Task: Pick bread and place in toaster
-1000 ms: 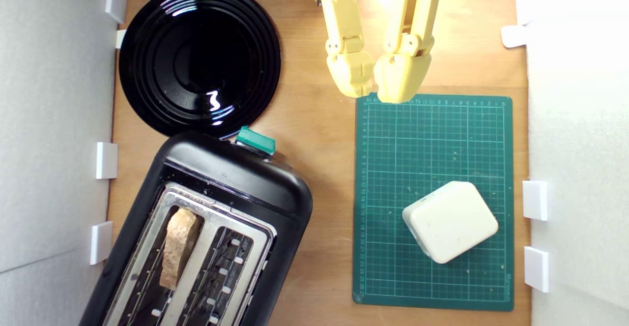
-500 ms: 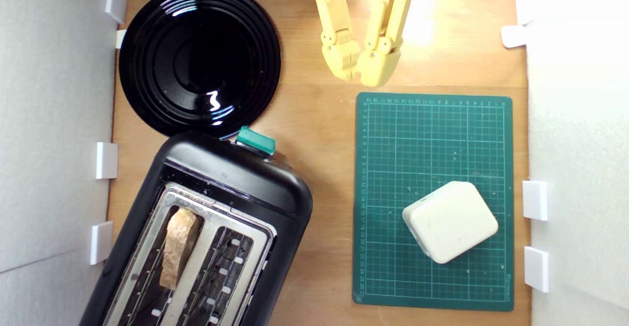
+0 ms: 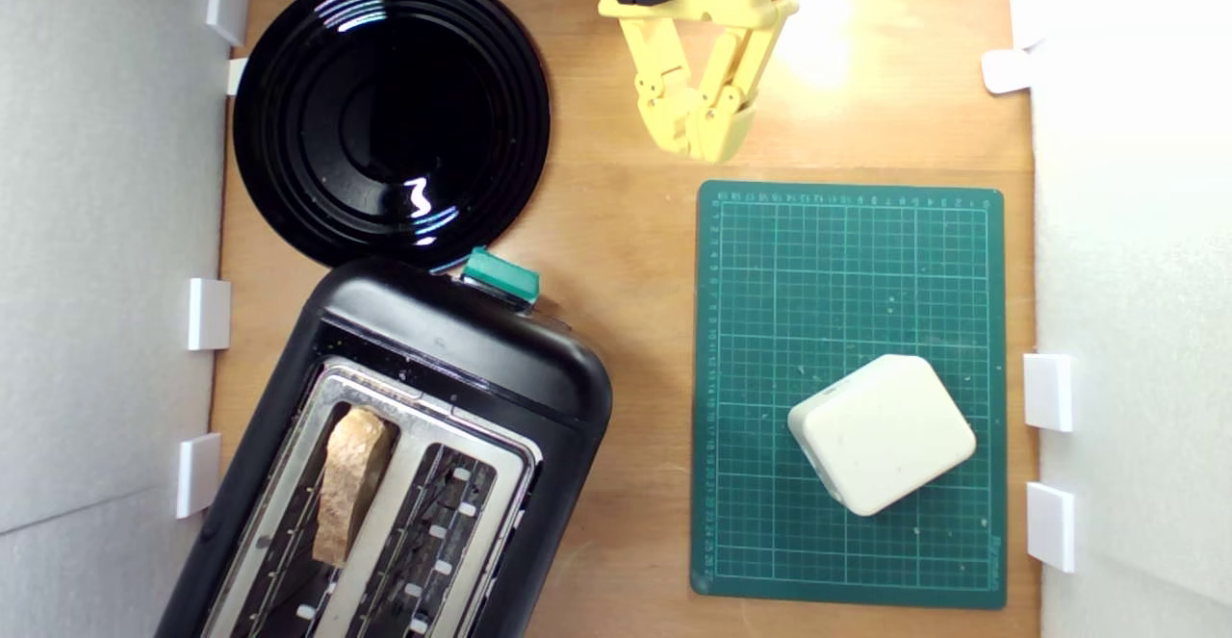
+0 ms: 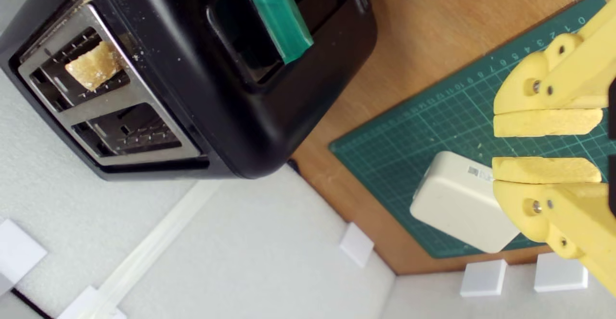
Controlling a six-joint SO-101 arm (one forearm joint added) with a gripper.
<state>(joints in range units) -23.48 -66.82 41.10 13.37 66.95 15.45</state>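
Yellow end effector (image 3: 701,142) at the far edge of the wooden surface (image 3: 626,234), seen from above in the exterior view; its two fingers converge to nearly touching tips, and the wrist view shows the flat pads (image 4: 546,122) lying parallel with only a thin slit between them, holding nothing. The bread (image 3: 348,484), a tan-crusted piece, stands on edge in one slot of the black two-slot toaster (image 3: 452,349), well apart from the end effector and, in the exterior view, diagonally below and to the left of it; the wrist view shows the top of the bread (image 4: 94,65) rising slightly above the silver top plate, with the neighbouring slot holding only its wire guides. The green lever knob (image 3: 500,274) sits on the toaster's end wall facing the end effector. A glossy black plate (image 3: 390,114) lies to the exterior view's left of the end effector, just beside the toaster's lever end. A green cutting mat (image 3: 847,263) with a printed grid lies directly in front of the end effector, its near edge just short of the fingertips; on the mat's far half rests a rounded white block (image 3: 881,434), tilted relative to the grid lines. Small white tabs (image 3: 1047,391) line the pale walls on both sides of the surface.
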